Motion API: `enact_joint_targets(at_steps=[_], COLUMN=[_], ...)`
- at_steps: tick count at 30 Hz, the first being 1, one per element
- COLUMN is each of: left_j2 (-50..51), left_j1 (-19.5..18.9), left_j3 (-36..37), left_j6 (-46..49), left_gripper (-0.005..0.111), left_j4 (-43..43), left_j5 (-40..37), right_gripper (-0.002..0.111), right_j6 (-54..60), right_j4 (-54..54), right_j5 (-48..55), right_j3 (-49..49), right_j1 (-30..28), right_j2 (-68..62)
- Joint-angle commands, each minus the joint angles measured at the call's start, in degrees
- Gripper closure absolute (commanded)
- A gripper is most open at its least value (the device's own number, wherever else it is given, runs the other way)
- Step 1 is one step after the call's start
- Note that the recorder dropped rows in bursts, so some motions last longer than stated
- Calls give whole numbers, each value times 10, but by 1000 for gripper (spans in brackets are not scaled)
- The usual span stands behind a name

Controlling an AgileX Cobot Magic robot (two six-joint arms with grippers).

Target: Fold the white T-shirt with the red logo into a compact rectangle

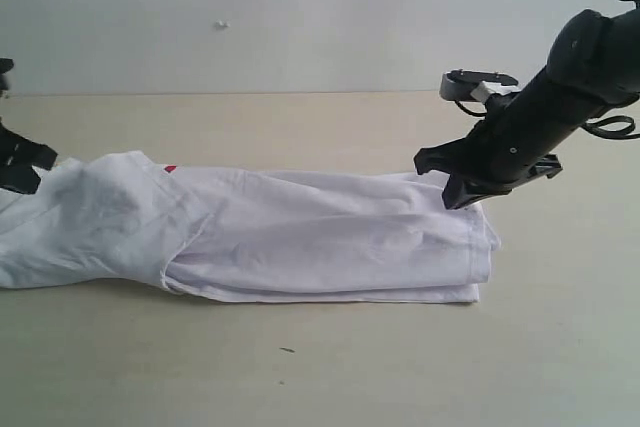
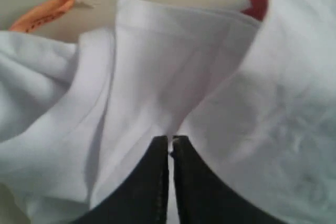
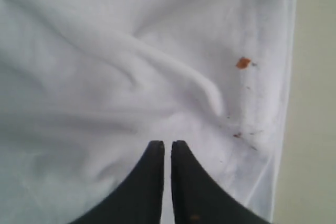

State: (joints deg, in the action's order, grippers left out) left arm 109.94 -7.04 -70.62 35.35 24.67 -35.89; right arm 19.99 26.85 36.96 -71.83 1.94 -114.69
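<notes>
The white T-shirt (image 1: pixel 330 237) lies on the table as a long strip folded lengthwise, flat at its right end and humped at its left end. A sliver of the red logo (image 1: pixel 169 168) peeks out at the far edge, and the left wrist view catches that red logo (image 2: pixel 257 1) too. My left gripper (image 1: pixel 35 169) is at the shirt's left end. In its wrist view the left gripper (image 2: pixel 170 139) is nearly shut, empty, above the white T-shirt (image 2: pixel 157 77). My right gripper (image 1: pixel 462 197) hovers above the far right corner. Up close the right gripper (image 3: pixel 167 143) is shut over the flat white T-shirt (image 3: pixel 105 77).
The beige table (image 1: pixel 300 367) runs in front of the shirt and to its right, with a pale wall behind. An orange collar tag (image 2: pixel 42 14) lies beside the left end. Small orange-brown specks (image 3: pixel 242 62) mark the cloth near the right gripper.
</notes>
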Motion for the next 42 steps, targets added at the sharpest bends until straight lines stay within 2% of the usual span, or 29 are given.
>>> enact_joint_targets(at_steps=[1, 3, 4, 5, 9, 15, 21, 26, 33, 38, 40, 42], left_j2=[-10, -6, -4, -1, 19, 87, 106, 124, 167, 180, 184, 184], left_j1=[-70, -101, -114, -123, -159, -180, -180, -181, -169, -160, -160, -160], left_j3=[-14, -14, -14, -14, -14, -21, -27, -35, -66, -69, -70, -70], left_j6=[24, 14, 8, 6, 70, 199, 228, 229, 261, 261, 259, 258], left_gripper=[65, 37, 30, 28, 35, 32, 32, 32, 33, 34, 40, 52], left_j4=[103, 104, 108, 115, 184, 316, 306, 317, 355, 336, 336, 340], left_j5=[-21, -25, -25, -25, -30, -120, -35, -11, -149, -163, -165, -165], right_gripper=[90, 85, 82, 80, 75, 75, 75, 75, 75, 75, 75, 75], right_j6=[30, 29, 29, 29, 29, 29, 31, 31, 31, 31, 31, 31], right_j4=[34, 34, 34, 34, 34, 35, 47, 47, 47, 47, 47, 47], right_j5=[4, 0, -1, -1, 2, 3, 10, 2, 6, 9, 8, 7], right_j3=[-1, -1, -1, -1, -1, -1, -1, -1, -1, -1, -1, -1], right_j1=[0, 0, 0, 0, 0, 0, 0, 0, 0, 0, 0, 0], right_j2=[7, 7, 7, 7, 7, 7, 7, 7, 7, 7, 7, 7])
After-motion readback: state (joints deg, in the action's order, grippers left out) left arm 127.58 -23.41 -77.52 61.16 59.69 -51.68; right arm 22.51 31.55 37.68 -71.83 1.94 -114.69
